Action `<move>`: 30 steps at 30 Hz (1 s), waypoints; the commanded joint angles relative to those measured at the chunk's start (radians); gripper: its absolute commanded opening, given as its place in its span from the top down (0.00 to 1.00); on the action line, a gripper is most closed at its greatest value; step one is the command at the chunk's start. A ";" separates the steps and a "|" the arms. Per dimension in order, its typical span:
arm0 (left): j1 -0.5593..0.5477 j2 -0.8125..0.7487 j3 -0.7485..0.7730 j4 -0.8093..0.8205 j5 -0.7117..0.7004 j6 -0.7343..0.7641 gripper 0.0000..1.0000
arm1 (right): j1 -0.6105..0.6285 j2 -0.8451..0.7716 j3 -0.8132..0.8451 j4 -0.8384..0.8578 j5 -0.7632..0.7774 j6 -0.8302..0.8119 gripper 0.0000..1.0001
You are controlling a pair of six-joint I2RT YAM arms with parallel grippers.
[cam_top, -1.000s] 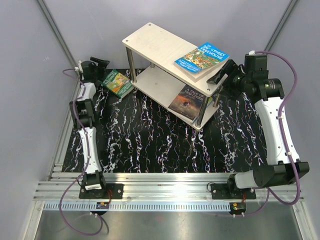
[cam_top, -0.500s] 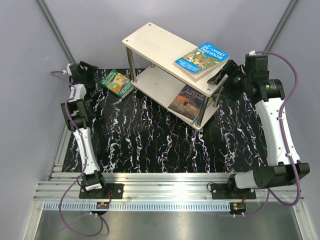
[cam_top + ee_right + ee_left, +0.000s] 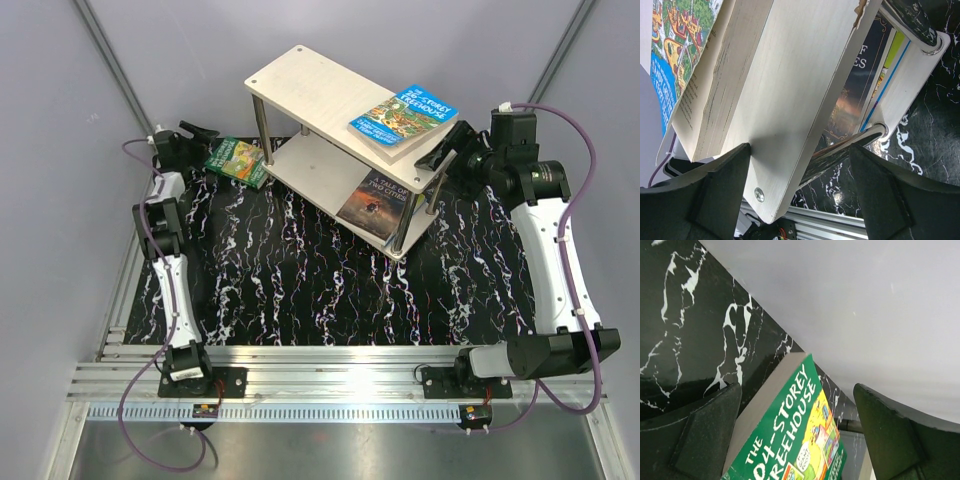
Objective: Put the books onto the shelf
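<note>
A green-covered book (image 3: 237, 160) lies flat on the black marbled table, left of the shelf (image 3: 300, 75). My left gripper (image 3: 197, 138) is open just left of it. In the left wrist view the green book (image 3: 795, 430) sits between the spread fingers (image 3: 705, 437), not gripped. A blue book (image 3: 403, 112) rests on the right end of the top board, and a dark brown book (image 3: 375, 198) lies on the lower board. My right gripper (image 3: 445, 150) is open at the top board's right corner (image 3: 785, 115), its fingers (image 3: 890, 200) straddling that corner and a metal post (image 3: 845, 147).
The grey back wall (image 3: 865, 305) stands close behind the green book. Slanted frame bars (image 3: 110, 60) run up both back corners. An aluminium rail (image 3: 330, 360) carrying the arm bases lines the near edge.
The left arm swung away to the left, then came back toward the green book, which now lies slightly turned. The right arm has stayed still.
</note>
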 commanded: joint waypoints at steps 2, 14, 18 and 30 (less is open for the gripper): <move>-0.020 -0.083 -0.160 -0.025 0.088 0.017 0.01 | 0.006 -0.012 -0.036 -0.092 0.008 -0.072 0.14; -0.096 -0.361 -0.486 -0.159 0.292 0.196 0.09 | 0.006 -0.105 -0.147 -0.029 -0.033 -0.095 0.13; -0.144 -0.491 -0.716 -0.150 0.321 0.224 0.11 | 0.006 -0.142 -0.175 -0.026 -0.044 -0.112 0.13; -0.219 -1.113 -1.244 -0.310 0.236 0.374 0.15 | 0.006 -0.308 -0.343 0.047 -0.124 -0.118 0.13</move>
